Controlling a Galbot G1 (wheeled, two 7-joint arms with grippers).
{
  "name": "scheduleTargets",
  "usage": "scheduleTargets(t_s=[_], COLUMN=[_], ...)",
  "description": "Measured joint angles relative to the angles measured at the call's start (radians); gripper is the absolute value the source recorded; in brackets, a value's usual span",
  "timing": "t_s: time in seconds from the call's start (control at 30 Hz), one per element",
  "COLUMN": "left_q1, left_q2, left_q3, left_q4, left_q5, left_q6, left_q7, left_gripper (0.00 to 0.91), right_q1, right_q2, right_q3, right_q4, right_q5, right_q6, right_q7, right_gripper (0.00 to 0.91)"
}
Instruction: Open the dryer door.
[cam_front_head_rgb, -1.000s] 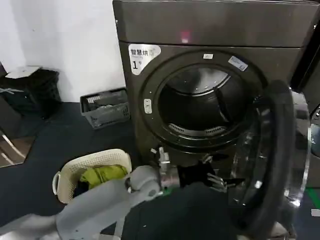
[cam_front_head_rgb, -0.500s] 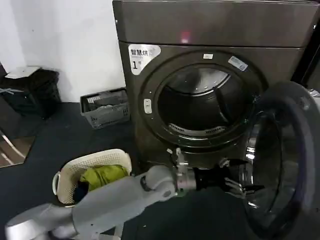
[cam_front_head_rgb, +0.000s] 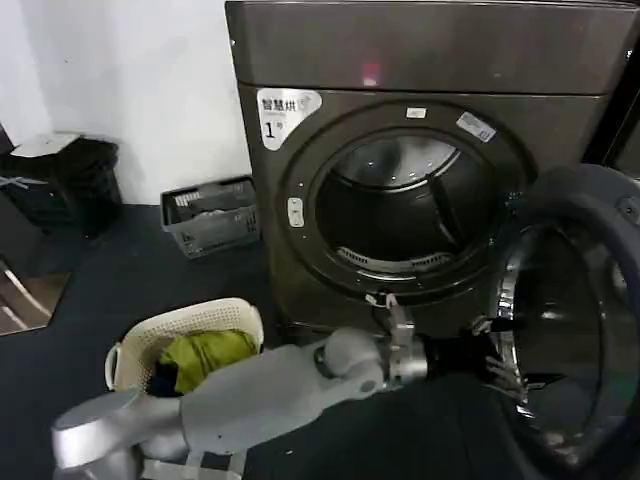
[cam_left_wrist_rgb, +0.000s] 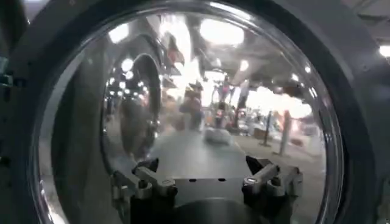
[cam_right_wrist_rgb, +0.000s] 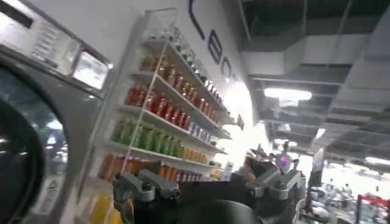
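- Head view: the dryer (cam_front_head_rgb: 430, 60) is seen filling the upper right of the frame, its drum opening exposed at centre right. The dryer door (cam_front_head_rgb: 585, 330) is swung wide open at the right edge, its inner side turned toward the camera. The left arm is stretched from the lower left across the bottom of the frame, and the left gripper (cam_front_head_rgb: 505, 362) is held against the door's inner rim, at lower right. A cream laundry basket (cam_front_head_rgb: 135, 355) with green cloth is seen at lower left on the dark floor, and a grey crate (cam_front_head_rgb: 210, 215) by the white wall at centre left.
- Left wrist view: the door's glass (cam_left_wrist_rgb: 201, 103) is spread across the frame, and the left gripper (cam_left_wrist_rgb: 207, 179) is shown at bottom centre with its fingers apart, nothing between them.
- Right wrist view: the right gripper (cam_right_wrist_rgb: 207, 182) is seen at the bottom centre, fingers spread and empty, before shelves of bottles (cam_right_wrist_rgb: 158, 122) at centre left.
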Motion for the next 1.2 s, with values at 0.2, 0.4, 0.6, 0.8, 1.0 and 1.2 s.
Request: scheduleTargets(t_s=[0.2, 0.4, 0.6, 0.8, 1.0, 1.2], left_q1=[0.0, -0.012, -0.023, -0.024, -0.027, -0.034], left_q2=[-0.06, -0.106, -0.14, -0.173, -0.204, -0.232], left_q3=[0.0, 0.004, 0.021, 0.022, 0.02, 0.023], left_q4=[0.065, 0.119, 0.163, 0.195, 0.225, 0.257], left_q5=[0.035, 0.035, 0.043, 0.049, 0.05, 0.067], left_q6=[-0.017, -0.022, -0.029, -0.029, -0.03, -0.035], left_q7=[-0.031, -0.04, -0.039, -0.042, -0.045, -0.05], left_gripper=[0.907, 0.907, 0.907, 0.907, 0.907, 0.907], right_q1=[-0.002, -0.005, -0.012, -0.015, -0.017, -0.025], right_q2=[-0.01, -0.015, -0.026, -0.036, -0.039, -0.04], right_q3=[0.034, 0.057, 0.077, 0.092, 0.1, 0.111], right_q4=[-0.015, -0.032, -0.042, -0.052, -0.06, -0.061], right_q5=[-0.005, -0.004, -0.003, 0.0, 0.006, 0.005], right_q6=[-0.001, 0.001, 0.006, 0.009, 0.007, 0.007], right_q7=[-0.005, -0.004, -0.005, -0.006, -0.005, -0.009], right_gripper=[0.907, 0.907, 0.907, 0.907, 0.907, 0.907])
